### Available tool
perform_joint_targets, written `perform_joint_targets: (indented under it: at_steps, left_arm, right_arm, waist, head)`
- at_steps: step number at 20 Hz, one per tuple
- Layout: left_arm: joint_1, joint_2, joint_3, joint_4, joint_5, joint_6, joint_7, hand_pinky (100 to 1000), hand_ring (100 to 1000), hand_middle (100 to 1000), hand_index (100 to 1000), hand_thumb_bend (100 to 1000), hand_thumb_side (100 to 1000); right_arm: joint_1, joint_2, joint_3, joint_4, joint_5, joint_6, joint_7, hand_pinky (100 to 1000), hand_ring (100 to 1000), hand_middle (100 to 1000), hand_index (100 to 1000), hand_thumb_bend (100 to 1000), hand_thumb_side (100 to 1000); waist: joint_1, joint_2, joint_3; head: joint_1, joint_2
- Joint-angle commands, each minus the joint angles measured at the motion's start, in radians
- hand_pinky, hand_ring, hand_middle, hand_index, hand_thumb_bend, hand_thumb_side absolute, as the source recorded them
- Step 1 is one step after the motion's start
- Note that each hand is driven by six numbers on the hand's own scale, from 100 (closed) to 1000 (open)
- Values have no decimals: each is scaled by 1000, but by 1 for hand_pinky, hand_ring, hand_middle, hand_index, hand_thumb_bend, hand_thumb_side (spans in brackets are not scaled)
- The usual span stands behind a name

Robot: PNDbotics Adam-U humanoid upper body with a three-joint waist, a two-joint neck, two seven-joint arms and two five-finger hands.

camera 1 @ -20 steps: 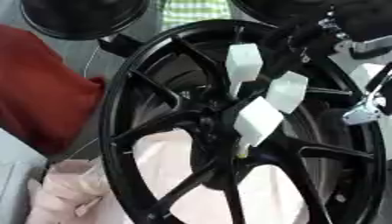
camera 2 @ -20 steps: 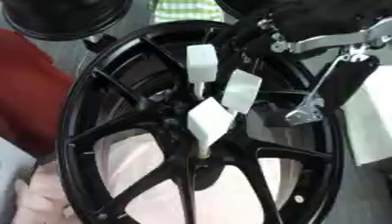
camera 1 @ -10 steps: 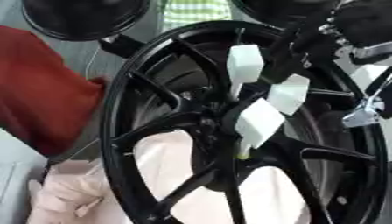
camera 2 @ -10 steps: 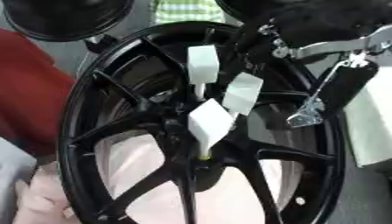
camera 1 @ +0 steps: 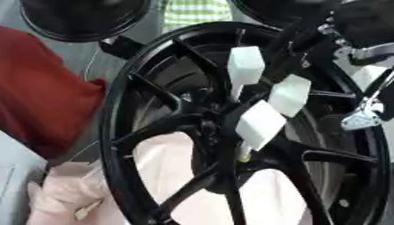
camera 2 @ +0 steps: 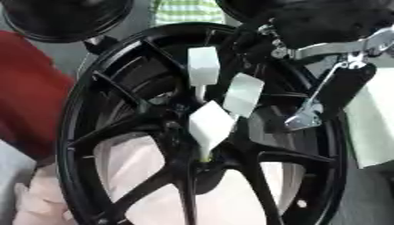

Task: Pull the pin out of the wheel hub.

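White tabs (camera 1: 260, 124) mark the pins, which stick out of the middle of the black wheel hub (camera 1: 223, 132) lying flat before you. Your right robot hand (camera 2: 323, 22) sits near the top rim; you cannot tell if its fingers are curled. If you tug sideways, a tab may tear or the wheel may shift.

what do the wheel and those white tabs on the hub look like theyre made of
Wheel: probably cast metal with a glossy black coat, judging by the rigid spokes and soft highlights. White tabs: cube-shaped, matte and opaque, likely plastic or stiff card; hard to say which.
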State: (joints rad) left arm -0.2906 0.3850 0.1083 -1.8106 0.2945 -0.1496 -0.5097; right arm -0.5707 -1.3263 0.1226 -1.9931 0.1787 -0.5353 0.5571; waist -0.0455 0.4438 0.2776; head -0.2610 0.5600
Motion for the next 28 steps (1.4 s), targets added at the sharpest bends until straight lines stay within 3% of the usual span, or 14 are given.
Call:
perform_joint_targets:
  at_steps: [1,15,28]
  left_arm:
    - [-4,11,6,-18,-6,-3,-4,553,561,484,711,100,799]
    - [-5,11,2,-19,-16,-2,-13,552,558,483,712,100,810]
    - [-7,12,2,-21,-25,-4,-17,552,557,483,712,100,819]
  right_arm:
    - [-1,-42,-20,-7,23,-2,-20,936,931,782,848,390,573]
    - [23,-44,-21,-7,98,-5,-128,933,917,762,822,377,620]
    - [48,-47,-25,-7,124,6,-162,936,923,758,819,355,615]
  waist:
    - [-2,-5,1]
    - [-5,3,5]
    - [-5,16,9]
  head:
    - [-4,-15]
    - [-14,-30]
    - [-26,-46]
